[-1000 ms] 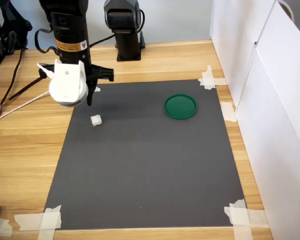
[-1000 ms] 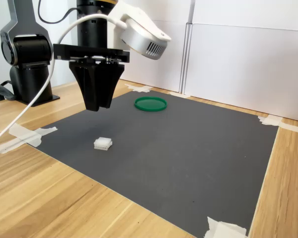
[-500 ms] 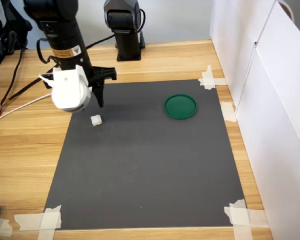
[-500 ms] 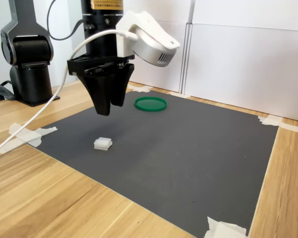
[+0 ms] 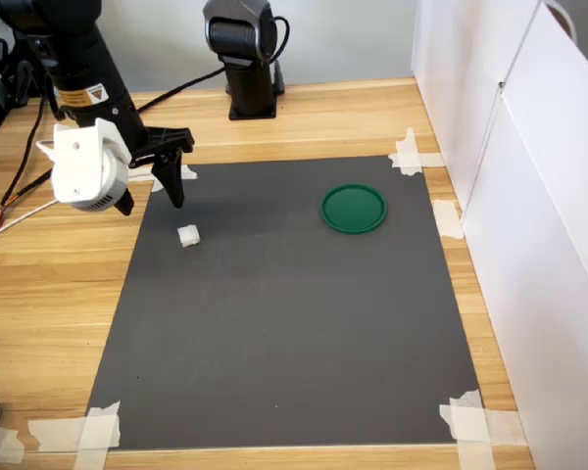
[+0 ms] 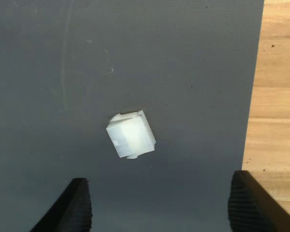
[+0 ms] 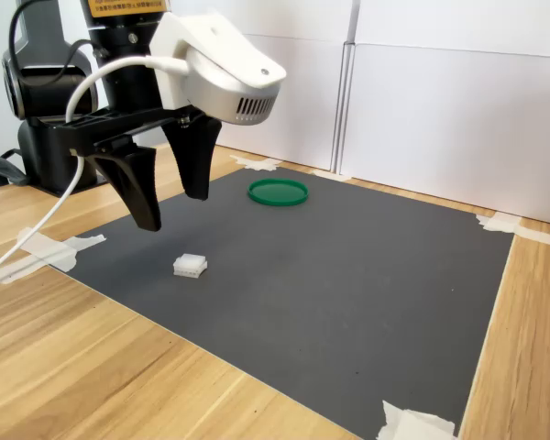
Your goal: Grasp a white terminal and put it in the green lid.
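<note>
The fingers (image 7: 150, 194) are spread wide apart and hold nothing. In the second exterior view they point down at the dark mat (image 7: 348, 293), hanging above it with clear air under the tips. The terminal (image 7: 190, 266) lies on the mat below them, nearer the camera than the tips in the second exterior view and not touching them.

In the wrist view the terminal (image 6: 131, 134) sits turned at a slant on the mat (image 6: 135, 58), in the gap between the two finger (image 6: 72, 205) tips and a little beyond them. The mat's edge and the wooden table (image 6: 275, 96) show just past one finger.

In the first exterior view the fingers (image 5: 172, 178) hang over the mat's (image 5: 294, 323) far left corner, with the terminal (image 5: 188, 236) just beside them, close to the mat's left edge. The white camera housing (image 5: 83, 168) sits on the wrist, out over the table (image 5: 49, 284).

The lid (image 5: 354, 209) lies flat on the mat, well apart from the terminal, toward the first exterior view's right. It looks empty, though in the second exterior view the lid (image 7: 278, 192) is seen at too low an angle to be sure. Tape (image 5: 86, 429) holds the mat's corners to the table.
</note>
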Robot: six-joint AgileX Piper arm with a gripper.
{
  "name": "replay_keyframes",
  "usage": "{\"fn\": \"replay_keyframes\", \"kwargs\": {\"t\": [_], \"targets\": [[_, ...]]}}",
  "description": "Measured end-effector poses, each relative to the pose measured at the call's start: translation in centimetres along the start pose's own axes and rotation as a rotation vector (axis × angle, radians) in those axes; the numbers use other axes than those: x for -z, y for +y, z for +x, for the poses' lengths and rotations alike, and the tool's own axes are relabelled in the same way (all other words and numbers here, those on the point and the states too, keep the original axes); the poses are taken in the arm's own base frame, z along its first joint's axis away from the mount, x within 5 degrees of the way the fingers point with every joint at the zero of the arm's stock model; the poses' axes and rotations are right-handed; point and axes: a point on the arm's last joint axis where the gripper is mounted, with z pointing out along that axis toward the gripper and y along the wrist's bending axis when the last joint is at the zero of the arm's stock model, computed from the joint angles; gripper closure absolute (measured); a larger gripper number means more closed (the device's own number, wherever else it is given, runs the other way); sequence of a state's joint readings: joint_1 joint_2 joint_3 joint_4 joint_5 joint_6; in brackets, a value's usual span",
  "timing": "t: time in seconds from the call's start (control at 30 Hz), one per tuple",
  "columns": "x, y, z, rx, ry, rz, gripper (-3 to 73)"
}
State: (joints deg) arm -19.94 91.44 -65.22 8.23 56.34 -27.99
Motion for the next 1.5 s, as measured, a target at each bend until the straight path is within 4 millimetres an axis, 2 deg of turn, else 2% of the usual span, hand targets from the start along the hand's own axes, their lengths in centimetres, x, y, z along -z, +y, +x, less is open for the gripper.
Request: {"fn": "replay_keyframes", "kwargs": {"t": [0.27,0.63,1.13,1.5], "targets": [[-0.9,1.8,-0.5,0.051,0.028,-0.006,-1.5],[-4.7,1.3,-0.7,0.079,0.132,-0.027,-1.3],[-6.7,1.5,-0.9,0.105,0.111,-0.071,-1.3],[-6.8,1.6,-1.0,0.128,0.092,-0.081,-1.3]]}}
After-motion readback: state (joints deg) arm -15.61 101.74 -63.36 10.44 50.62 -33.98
